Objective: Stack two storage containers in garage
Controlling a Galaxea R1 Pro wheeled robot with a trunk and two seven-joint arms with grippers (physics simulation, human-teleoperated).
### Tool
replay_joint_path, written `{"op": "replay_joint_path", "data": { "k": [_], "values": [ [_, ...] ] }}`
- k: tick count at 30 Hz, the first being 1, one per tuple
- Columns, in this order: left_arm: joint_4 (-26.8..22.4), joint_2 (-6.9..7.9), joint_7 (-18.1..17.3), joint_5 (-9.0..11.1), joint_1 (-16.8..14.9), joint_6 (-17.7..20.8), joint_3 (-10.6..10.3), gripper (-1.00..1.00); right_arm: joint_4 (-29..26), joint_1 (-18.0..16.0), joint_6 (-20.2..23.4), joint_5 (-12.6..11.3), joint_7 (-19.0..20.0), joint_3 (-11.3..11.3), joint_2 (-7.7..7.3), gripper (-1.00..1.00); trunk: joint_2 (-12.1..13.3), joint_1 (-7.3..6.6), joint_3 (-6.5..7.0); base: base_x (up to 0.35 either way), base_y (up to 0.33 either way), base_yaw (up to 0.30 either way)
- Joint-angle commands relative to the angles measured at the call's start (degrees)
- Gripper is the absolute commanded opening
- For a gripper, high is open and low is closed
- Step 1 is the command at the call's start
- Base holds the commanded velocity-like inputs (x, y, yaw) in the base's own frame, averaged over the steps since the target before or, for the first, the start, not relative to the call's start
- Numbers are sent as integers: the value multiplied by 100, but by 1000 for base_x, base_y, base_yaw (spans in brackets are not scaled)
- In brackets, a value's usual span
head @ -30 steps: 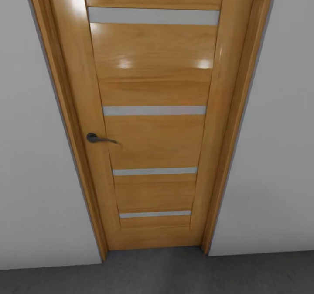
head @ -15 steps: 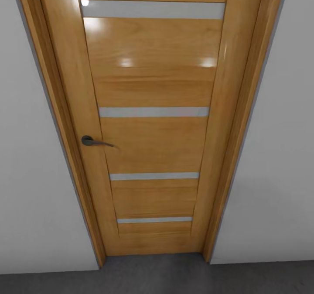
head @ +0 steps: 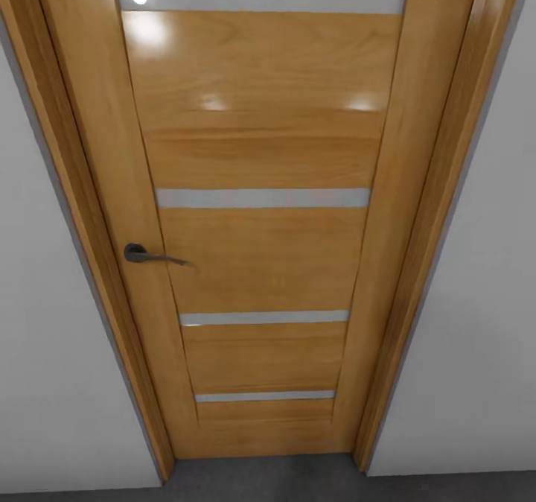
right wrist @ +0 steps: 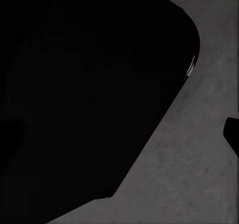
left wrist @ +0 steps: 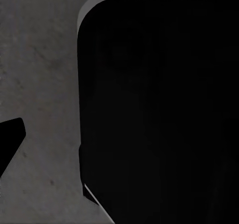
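Note:
The two storage containers are out of view, and so is the living room. I face a closed honey-wood door (head: 260, 159) with frosted strips and a dark lever handle (head: 141, 254), set in a plain white-grey wall (head: 52, 353) of the garage. A strip of dark grey floor (head: 268, 481) runs below the door. Both wrist views look down on the mottled concrete floor (left wrist: 40, 84) (right wrist: 199, 174) beside a large black part of my own body (left wrist: 159, 109) (right wrist: 79, 94). A small black tip (left wrist: 9, 144) (right wrist: 232, 133) pokes in at each wrist view's edge; I cannot tell the fingers' state.
The door frame (head: 424, 249) and the wall (head: 476, 353) on both sides stand close in front of me. The door is shut, with the handle on its left side.
The whole head view has shifted: the door fills more of the picture and less floor shows below it, so the camera has come closer to the door.

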Motion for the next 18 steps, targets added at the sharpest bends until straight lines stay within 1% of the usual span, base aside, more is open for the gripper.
{"op": "replay_joint_path", "data": {
  "k": [1, 18],
  "values": [
    [-7, 0, 6, 5, 1, -9, 5, 100, 1, -1, -17, -15, 6, 15, 0, 100, -2, 2, -4, 146, 0, 0],
    [-11, 0, 6, 5, -1, -17, 3, 100, 1, -1, -17, -49, 3, 13, 0, 100, -2, 2, -4, 7, 0, 0]
  ]
}}
